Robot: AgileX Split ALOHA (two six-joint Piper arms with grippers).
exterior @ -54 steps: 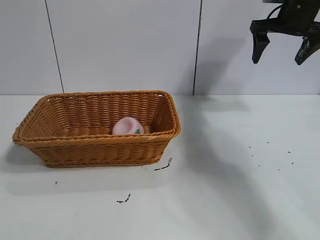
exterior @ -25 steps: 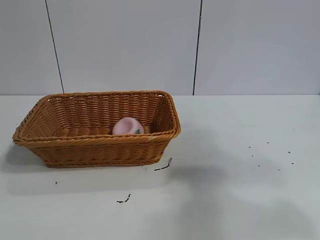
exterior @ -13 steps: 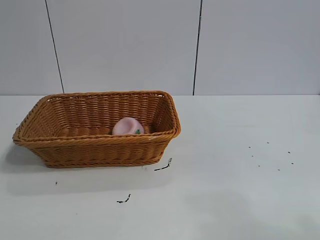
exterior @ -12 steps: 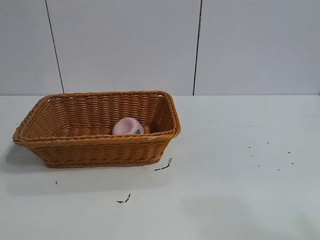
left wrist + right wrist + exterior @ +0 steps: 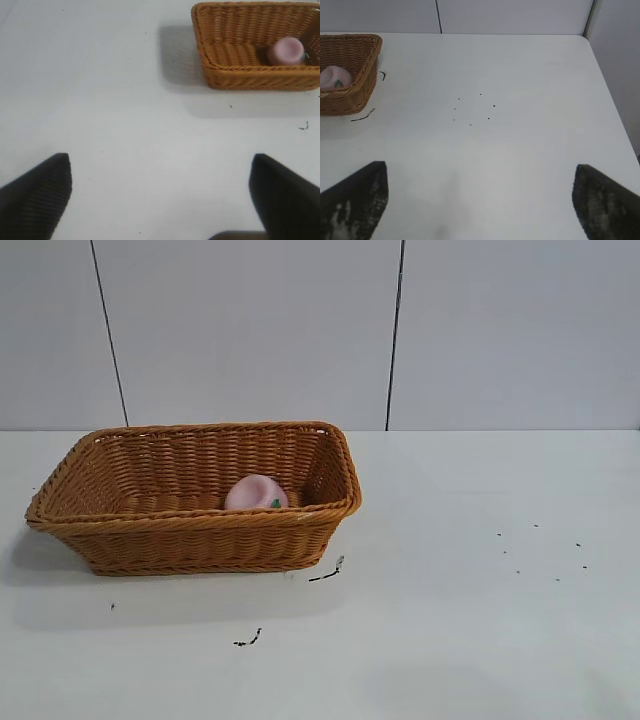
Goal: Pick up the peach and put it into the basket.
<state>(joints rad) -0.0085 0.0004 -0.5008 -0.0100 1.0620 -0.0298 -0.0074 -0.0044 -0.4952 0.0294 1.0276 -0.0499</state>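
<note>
The pale pink peach (image 5: pixel 255 492) lies inside the orange-brown wicker basket (image 5: pixel 200 545), near its right end. It also shows in the left wrist view (image 5: pixel 285 50) inside the basket (image 5: pixel 250 80), and in the right wrist view (image 5: pixel 334 77) inside the basket (image 5: pixel 350 100). Neither arm appears in the exterior view. My left gripper (image 5: pixel 160 192) is open and empty, high over bare table, far from the basket. My right gripper (image 5: pixel 480 197) is open and empty, high over bare table, well away from the basket.
The white table (image 5: pixel 480 620) carries small dark specks (image 5: pixel 540 550) to the right and dark scraps (image 5: pixel 327 572) in front of the basket. A grey panelled wall (image 5: pixel 300 330) stands behind. The table's edge (image 5: pixel 607 95) shows in the right wrist view.
The right gripper, seen open at the upper right 2.2 s ago, has left the exterior view. Its shadow on the table has faded. Peach and basket have not moved.
</note>
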